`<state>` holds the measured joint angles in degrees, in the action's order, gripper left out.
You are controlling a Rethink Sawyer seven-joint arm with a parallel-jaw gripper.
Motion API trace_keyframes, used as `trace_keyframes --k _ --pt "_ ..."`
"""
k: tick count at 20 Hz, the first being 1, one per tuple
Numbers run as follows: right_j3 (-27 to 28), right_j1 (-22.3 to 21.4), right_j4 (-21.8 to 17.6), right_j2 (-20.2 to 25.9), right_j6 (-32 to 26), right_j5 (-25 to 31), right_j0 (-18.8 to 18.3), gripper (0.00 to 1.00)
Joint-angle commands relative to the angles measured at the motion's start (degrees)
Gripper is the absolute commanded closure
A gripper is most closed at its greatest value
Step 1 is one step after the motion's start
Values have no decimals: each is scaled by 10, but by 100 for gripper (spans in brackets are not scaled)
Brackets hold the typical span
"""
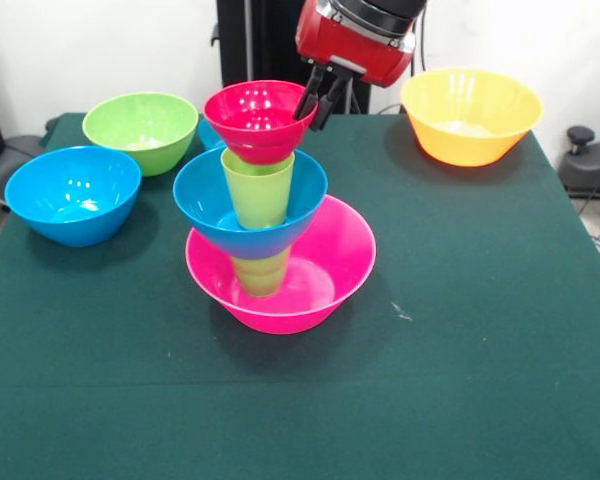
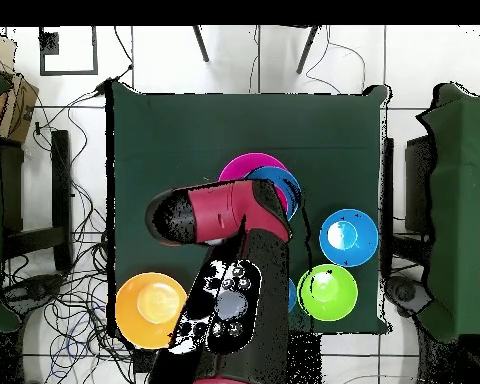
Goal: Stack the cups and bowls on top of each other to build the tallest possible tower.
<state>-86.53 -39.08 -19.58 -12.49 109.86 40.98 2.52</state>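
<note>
- Hand (image 1: 318, 98) pinches the red bowl's (image 1: 258, 120) rim atop the tower.
- Centre it on the upper green cup (image 1: 258, 187), then release gently straight upward.

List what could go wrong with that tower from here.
1. The gripper is at the red bowl's rim; a sideways pull on release could drag the bowl off the upper cup.
2. The blue bowl sits on a narrow lower cup in the pink bowl, so a nudge might topple the tower.
</note>
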Motion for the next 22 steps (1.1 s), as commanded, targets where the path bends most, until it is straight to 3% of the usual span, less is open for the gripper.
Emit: trace_keyframes --k 1,22 --pt "26 31 -33 56 -34 23 0 100" --pt "24 39 -31 58 -39 8 -7 100"
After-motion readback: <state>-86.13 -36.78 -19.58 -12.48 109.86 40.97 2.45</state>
